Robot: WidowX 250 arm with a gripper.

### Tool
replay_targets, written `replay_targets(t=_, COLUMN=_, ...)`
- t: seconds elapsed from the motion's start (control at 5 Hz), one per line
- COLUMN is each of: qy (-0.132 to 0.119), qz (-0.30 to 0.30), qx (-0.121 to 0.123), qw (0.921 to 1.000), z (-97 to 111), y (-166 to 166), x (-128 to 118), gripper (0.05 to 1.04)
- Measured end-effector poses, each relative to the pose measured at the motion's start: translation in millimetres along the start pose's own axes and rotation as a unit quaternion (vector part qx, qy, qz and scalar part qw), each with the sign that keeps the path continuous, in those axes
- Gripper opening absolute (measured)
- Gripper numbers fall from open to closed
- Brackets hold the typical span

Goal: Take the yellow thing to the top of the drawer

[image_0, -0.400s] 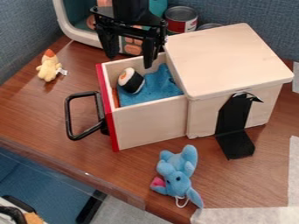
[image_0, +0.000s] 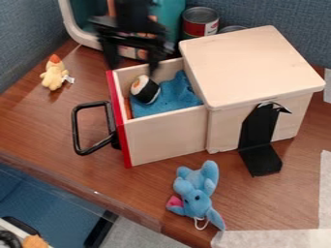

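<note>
My gripper (image_0: 132, 68) hangs open above the back left corner of the pulled-out drawer, blurred, with nothing between its fingers. The yellow thing is a small plush chick (image_0: 54, 73) with an orange tip, lying on the table to the left of the drawer and apart from the gripper. The wooden drawer (image_0: 165, 138) has a red front and a black handle and stands out from its box. The flat top of the box (image_0: 249, 65) is bare pale wood.
Inside the drawer lie a sushi-like toy (image_0: 144, 89) and a blue cloth (image_0: 169, 97). A blue plush elephant (image_0: 195, 189) lies in front. A black bracket (image_0: 260, 140) stands against the box. Behind are a can (image_0: 200, 22) and a white-rimmed case (image_0: 72, 25).
The gripper has moved a little to the left, from over the drawer's back part towards its red front edge. The chick, drawer and other toys have stayed put.
</note>
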State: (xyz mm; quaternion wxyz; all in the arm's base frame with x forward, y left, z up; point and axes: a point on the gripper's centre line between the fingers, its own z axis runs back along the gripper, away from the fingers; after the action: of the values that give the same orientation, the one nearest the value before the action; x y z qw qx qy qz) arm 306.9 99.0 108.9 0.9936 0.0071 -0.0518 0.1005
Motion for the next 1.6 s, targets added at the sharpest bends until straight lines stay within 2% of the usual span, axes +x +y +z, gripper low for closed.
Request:
replay_targets(t=0.4, qy=0.002, qz=0.052, qx=0.039, qw=0.9979, z=-3, y=87, x=31, gripper=1.001)
replay_targets(t=0.6, qy=0.007, qz=0.061, qx=0.065, qw=0.996, z=-13, y=123, x=35, gripper=1.001)
replay_targets(t=0.8, qy=0.012, qz=0.056, qx=0.093, qw=0.994, z=-28, y=138, x=43, gripper=1.001)
replay_targets(t=1.0, qy=0.01, qz=0.083, qx=0.121, qw=0.9891, z=-48, y=157, x=40, gripper=1.001)
replay_targets(t=1.2, qy=0.034, qz=0.114, qx=0.147, qw=0.9819, z=-80, y=168, x=35, gripper=1.001)
replay_targets(t=1.4, qy=0.049, qz=0.119, qx=0.157, qw=0.9792, z=-96, y=173, x=37, gripper=0.95)
replay_targets(t=1.6, qy=0.053, qz=0.131, qx=0.154, qw=0.978, z=-102, y=172, x=37, gripper=0.662)
